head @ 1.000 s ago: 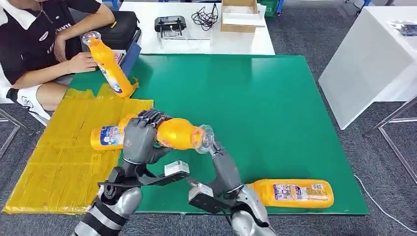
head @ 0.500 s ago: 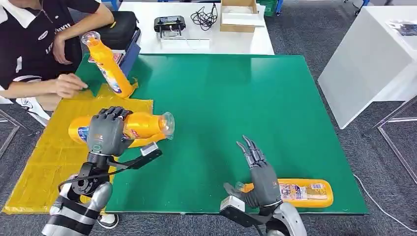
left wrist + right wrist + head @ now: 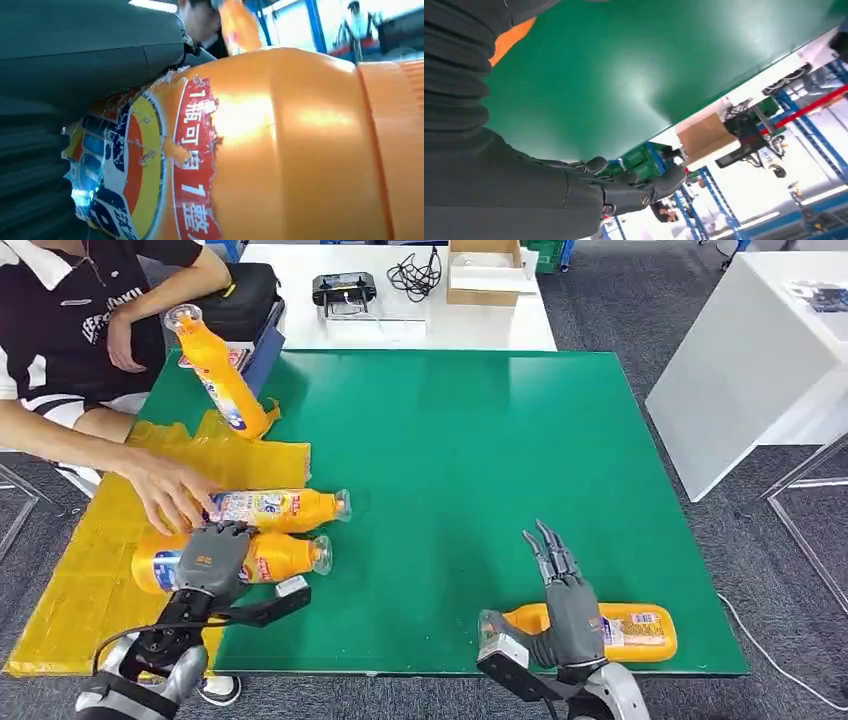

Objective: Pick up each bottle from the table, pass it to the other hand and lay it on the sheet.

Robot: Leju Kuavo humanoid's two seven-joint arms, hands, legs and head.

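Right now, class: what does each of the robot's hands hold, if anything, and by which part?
The left hand grips an orange bottle around its labelled middle, over the yellow sheet. The right hand holds nothing, fingers apart.

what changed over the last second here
The left hand carried its bottle away from the right hand and down toward the yellow sheet, still gripping it. The right hand let go and drew back, fingers spread, above the bottle near the table edge. A person's hand reached in beside another lying bottle. The leaning bottle stayed put.
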